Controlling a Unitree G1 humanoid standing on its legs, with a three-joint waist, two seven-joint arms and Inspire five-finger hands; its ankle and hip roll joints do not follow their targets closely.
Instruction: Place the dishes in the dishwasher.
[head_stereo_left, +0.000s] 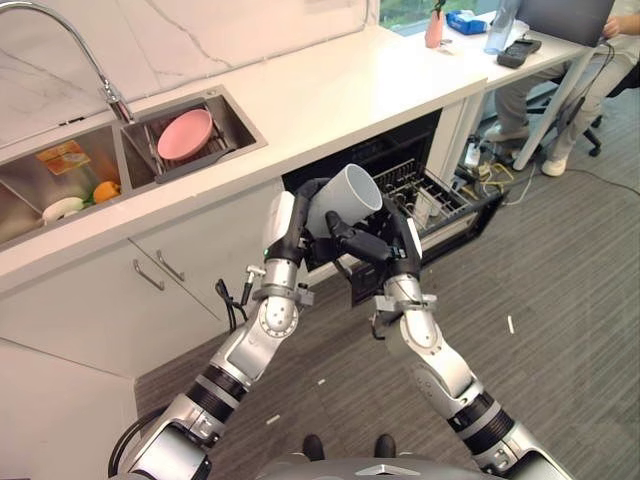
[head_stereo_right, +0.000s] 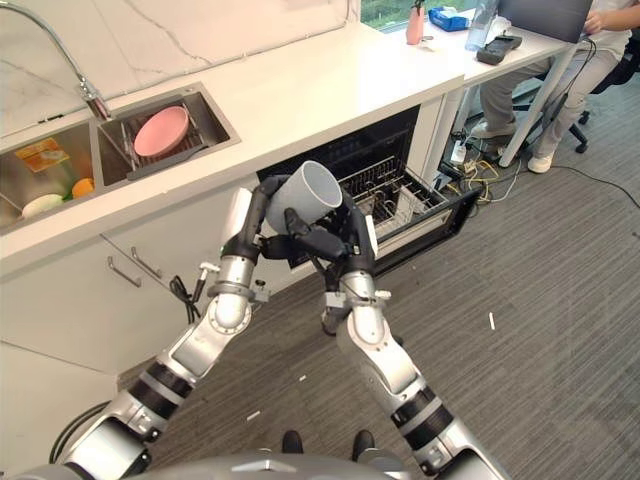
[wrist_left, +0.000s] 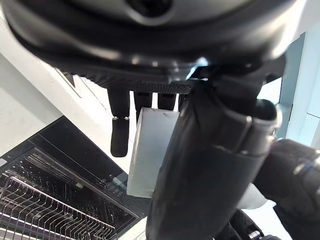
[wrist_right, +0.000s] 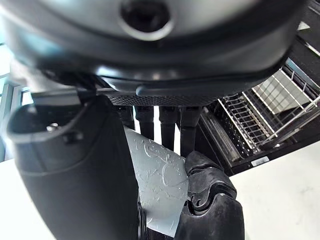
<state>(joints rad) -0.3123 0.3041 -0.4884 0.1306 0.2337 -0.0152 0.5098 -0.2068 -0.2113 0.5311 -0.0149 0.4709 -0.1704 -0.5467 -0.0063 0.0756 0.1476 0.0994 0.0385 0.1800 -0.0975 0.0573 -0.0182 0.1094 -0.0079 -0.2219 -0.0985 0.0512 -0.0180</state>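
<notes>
At far left, my sink (head_stereo_left: 30, 195) holds scraps of food in one basin, and a pink plate (head_stereo_left: 185, 134) leans in the rack of the basin (head_stereo_left: 235, 125) beside it, under the curved faucet (head_stereo_left: 70, 40). Along the white counter (head_stereo_left: 340, 90) and below its edge, my left hand (head_stereo_left: 290, 222) and my right hand (head_stereo_left: 375, 243) meet in mid-air on a grey cup (head_stereo_left: 343, 199), held tilted with its open mouth turned up and toward the dishwasher. My left fingers (wrist_left: 120, 125) curl round one side of the cup; my right fingers (wrist_right: 167, 122) and thumb close round the other, the two hands touching. Just beyond them the dishwasher (head_stereo_left: 400, 160) stands open, its wire rack (head_stereo_left: 425, 195) pulled out. At far right, a person (head_stereo_left: 590, 70) sits at a desk (head_stereo_left: 520, 45) bearing a pink bottle (head_stereo_left: 434, 28).
</notes>
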